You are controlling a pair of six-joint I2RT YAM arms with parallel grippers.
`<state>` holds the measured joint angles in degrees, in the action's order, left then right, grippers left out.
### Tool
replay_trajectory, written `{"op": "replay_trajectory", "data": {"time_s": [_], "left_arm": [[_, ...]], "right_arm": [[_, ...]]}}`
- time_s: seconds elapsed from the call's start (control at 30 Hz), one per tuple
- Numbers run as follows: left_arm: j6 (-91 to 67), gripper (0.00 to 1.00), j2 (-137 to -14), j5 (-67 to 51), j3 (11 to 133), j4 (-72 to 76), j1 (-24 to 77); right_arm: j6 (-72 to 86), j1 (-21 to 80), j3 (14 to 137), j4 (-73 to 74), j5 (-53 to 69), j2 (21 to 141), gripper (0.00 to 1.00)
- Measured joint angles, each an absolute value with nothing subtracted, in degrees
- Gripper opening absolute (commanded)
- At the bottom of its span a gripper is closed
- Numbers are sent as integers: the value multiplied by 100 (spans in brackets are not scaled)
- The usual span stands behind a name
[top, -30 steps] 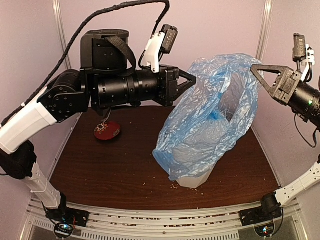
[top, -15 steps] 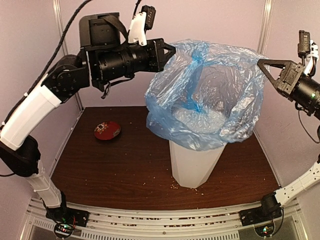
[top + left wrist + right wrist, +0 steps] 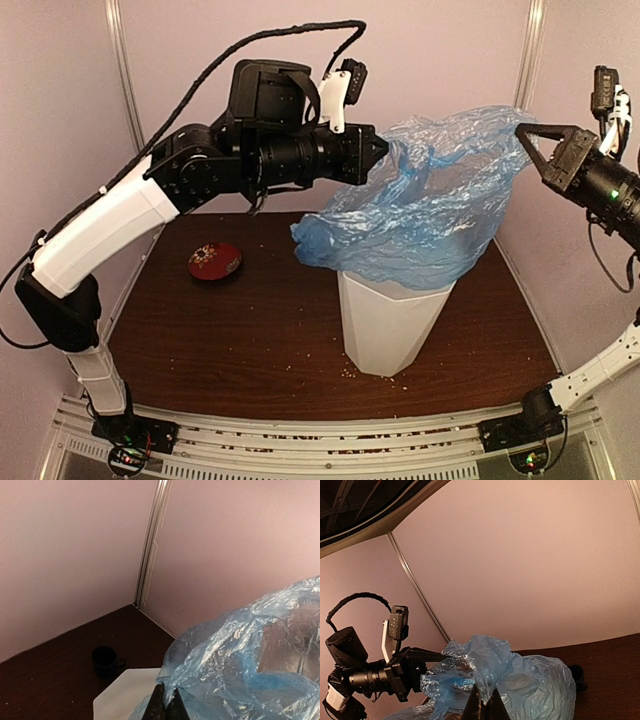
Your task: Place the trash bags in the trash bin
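Hanging trash bag (image 3: 430,210): light-blue film is stretched between both tools, with its lower folds draped over the mouth of the trash bin (image 3: 385,325).
left tool (image 3: 384,152): pressed together, with the bag's left edge pinched.
right tool (image 3: 522,131): pressed together, with the bag's right edge pinched up high.
trash bin: stood upright on the worktop (image 3: 250,340).
red dish (image 3: 214,261): laid well apart, to the left.
dark mug (image 3: 104,660): seen beyond the bin.

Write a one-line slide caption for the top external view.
The left gripper and right gripper hold the trash bag over the white bin.
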<state>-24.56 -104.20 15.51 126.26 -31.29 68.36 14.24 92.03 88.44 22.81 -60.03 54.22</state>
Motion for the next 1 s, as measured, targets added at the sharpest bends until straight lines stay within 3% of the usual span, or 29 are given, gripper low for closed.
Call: {"op": "replay_trajectory", "data": {"time_s": [0.27, 0.33, 0.43, 0.6, 0.7, 0.87, 1.0], "left_arm": [[-2502, 0, -10333, 1850, 12543, -3131, 6654], [-2523, 0, -10204, 1892, 12337, -3140, 6589], [-2558, 0, -10092, 1885, 12202, -3138, 6449], [-2604, 0, -10066, 1907, 12005, -3114, 6309], [-2604, 0, -10066, 1951, 11806, -3096, 6309], [-2602, 0, -10068, 1970, 11699, -3087, 6257], [-2602, 0, -10068, 1979, 11699, -2991, 6180]], "right_arm": [[1656, 9083, 8844, 2515, -5999, 5406, 0], [1761, 9074, 8864, 2615, -5933, 5450, 8], [1850, 8997, 9037, 2753, -5769, 5697, 30], [2130, 8886, 9459, 3151, -5041, 6241, 38], [2383, 8890, 9201, 3371, -4646, 5955, 45], [2786, 8888, 8541, 3459, -4595, 4174, 48], [3107, 8884, 8541, 3581, -5256, 3520, 36]]}}
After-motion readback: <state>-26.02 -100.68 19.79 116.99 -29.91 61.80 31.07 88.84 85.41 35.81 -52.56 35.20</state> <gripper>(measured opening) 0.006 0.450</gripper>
